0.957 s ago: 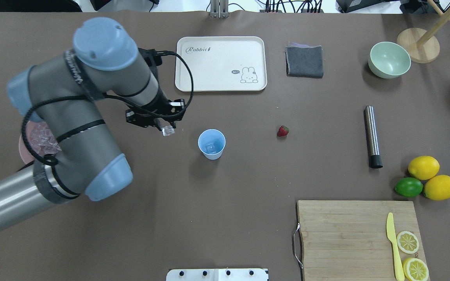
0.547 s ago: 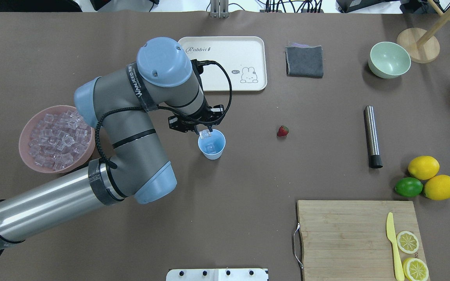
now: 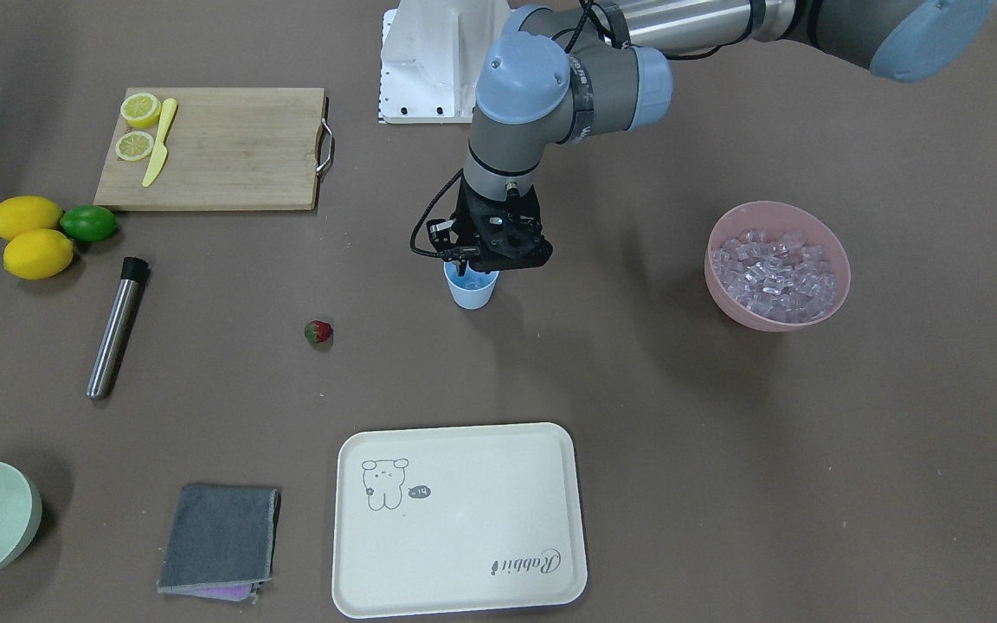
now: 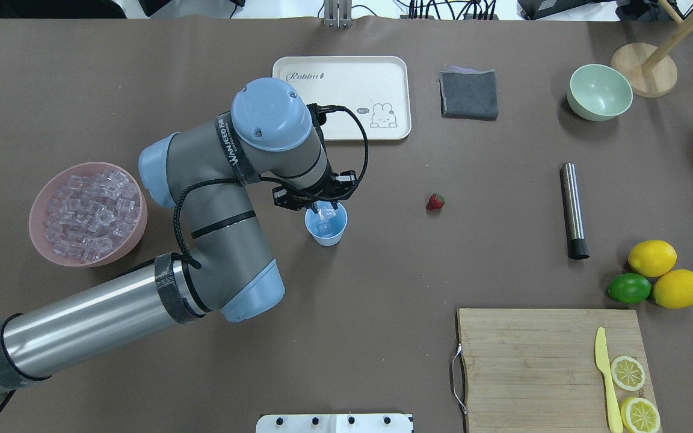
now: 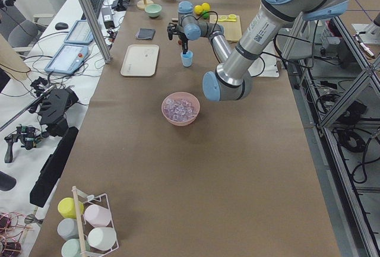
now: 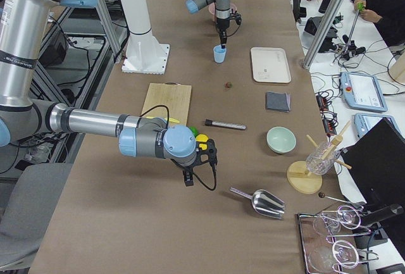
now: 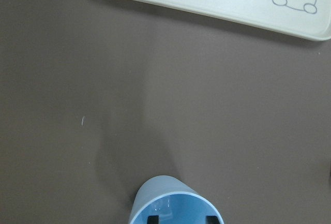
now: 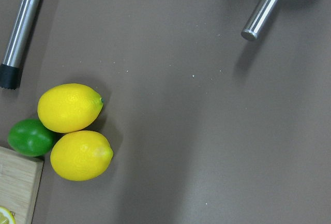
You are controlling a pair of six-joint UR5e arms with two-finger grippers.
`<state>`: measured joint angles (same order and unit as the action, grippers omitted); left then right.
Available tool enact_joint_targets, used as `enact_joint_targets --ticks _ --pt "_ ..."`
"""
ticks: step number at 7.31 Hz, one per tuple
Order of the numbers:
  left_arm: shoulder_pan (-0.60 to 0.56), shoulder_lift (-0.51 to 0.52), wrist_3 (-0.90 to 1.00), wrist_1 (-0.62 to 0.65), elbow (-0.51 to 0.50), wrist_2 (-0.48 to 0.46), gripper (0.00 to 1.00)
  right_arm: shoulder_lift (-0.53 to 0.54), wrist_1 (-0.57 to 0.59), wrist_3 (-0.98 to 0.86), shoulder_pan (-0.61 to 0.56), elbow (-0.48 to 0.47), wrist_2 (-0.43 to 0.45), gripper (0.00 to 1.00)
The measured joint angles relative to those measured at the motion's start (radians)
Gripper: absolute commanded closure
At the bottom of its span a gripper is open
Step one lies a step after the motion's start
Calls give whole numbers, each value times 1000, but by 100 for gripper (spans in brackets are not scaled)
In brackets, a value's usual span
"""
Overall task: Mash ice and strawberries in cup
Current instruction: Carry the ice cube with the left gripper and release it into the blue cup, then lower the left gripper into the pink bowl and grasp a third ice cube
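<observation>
Table [image 4: 382, 270], cup [image 4: 327, 233] below ice [image 4: 324, 210] in hand [image 4: 320, 206]

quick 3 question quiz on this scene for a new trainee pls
1. True or false: the strawberry is inside the cup.
2. Multiple choice: the heap of spare ice sits in A) the pink bowl, B) a green bowl, C) a tray.
3. Short answer: which hand is directly above the cup?

Key: 1 false, it lies on the table, apart from the cup. 2 A. 3 the left hand.
</observation>
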<state>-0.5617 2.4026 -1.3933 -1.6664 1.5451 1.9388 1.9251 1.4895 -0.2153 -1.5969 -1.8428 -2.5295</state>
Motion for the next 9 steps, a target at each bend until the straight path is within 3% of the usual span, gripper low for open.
enact_joint_targets --ticks 1,4,7,9 --pt "0 -1 3 -1 0 -3 31 -3 0 3 0 -1 0 0" --pt "-45 -34 55 19 55 10 30 -56 1 72 11 -8 -2 0" --pt "-134 -197 332 155 251 40 29 -108 -22 223 76 -40 -15 0" --pt "-177 -298 538 194 339 -3 29 -112 -142 387 136 -47 -21 0"
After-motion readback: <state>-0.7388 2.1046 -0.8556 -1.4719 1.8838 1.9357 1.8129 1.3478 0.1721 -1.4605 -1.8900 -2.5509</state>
